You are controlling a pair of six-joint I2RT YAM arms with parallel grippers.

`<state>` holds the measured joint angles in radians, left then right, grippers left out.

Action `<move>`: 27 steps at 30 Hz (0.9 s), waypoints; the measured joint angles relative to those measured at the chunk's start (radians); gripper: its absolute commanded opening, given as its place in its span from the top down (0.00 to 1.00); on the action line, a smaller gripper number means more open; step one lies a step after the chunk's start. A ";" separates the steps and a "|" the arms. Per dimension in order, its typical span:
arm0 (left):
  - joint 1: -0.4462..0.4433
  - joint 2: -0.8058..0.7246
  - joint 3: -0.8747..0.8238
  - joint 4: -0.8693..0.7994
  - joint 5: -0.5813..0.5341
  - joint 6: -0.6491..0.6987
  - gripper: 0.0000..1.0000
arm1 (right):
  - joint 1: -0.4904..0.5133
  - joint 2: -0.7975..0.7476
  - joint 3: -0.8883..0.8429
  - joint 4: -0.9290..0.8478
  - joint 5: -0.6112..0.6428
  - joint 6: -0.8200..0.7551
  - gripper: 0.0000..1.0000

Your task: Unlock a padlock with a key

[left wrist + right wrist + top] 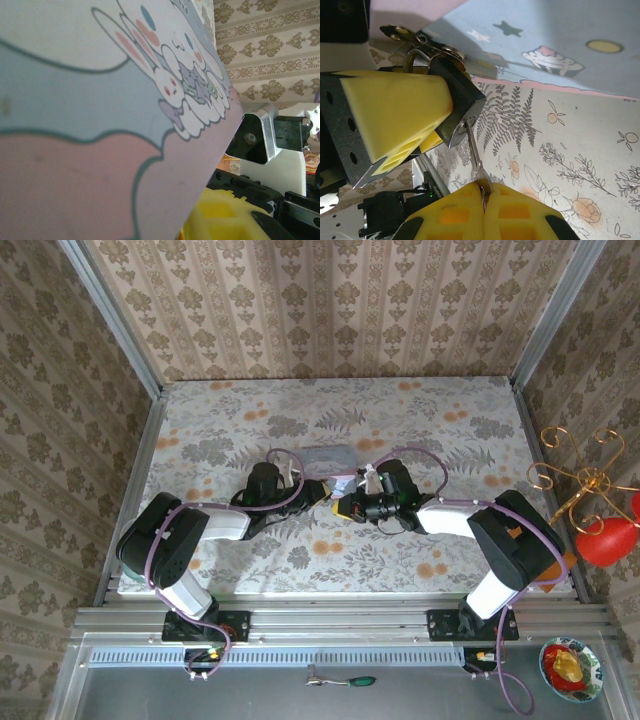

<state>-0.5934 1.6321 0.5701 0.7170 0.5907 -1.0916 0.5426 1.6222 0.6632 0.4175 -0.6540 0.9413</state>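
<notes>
In the right wrist view the small dark padlock point(459, 102) hangs by its shackle from the hasp of the pale-blue cartoon tin point(545, 40). The yellow fingers point(395, 117) of my left gripper point(325, 492) sit on both sides of the padlock body and are opening. A silver key point(475, 147) is pushed into the keyhole on the padlock's underside. My right gripper point(483, 192) is shut on the key's head. From above, both grippers meet just in front of the tin point(328, 456). The left wrist view has the tin's printed side point(100, 125) close up, hiding the left jaws.
The floral table point(450, 430) is walled by patterned panels at the back and both sides. A gold wire stand with a red object point(600, 530) and a bowl point(570, 665) sit off the right edge. A green-handled tool lies on the grey surface in front of the front rail.
</notes>
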 measured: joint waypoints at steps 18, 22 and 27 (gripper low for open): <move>0.019 -0.010 -0.026 -0.008 0.011 0.000 0.70 | 0.040 0.000 -0.020 0.049 0.049 0.001 1.00; 0.020 -0.011 -0.036 -0.011 0.010 0.000 0.71 | 0.043 0.000 -0.030 0.049 0.056 0.000 1.00; 0.027 -0.011 -0.043 -0.014 0.007 0.000 0.70 | 0.045 0.000 -0.037 0.050 0.069 0.001 1.00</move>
<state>-0.5663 1.6211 0.5274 0.7025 0.5980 -1.0912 0.5873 1.6218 0.6258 0.4671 -0.5854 0.9424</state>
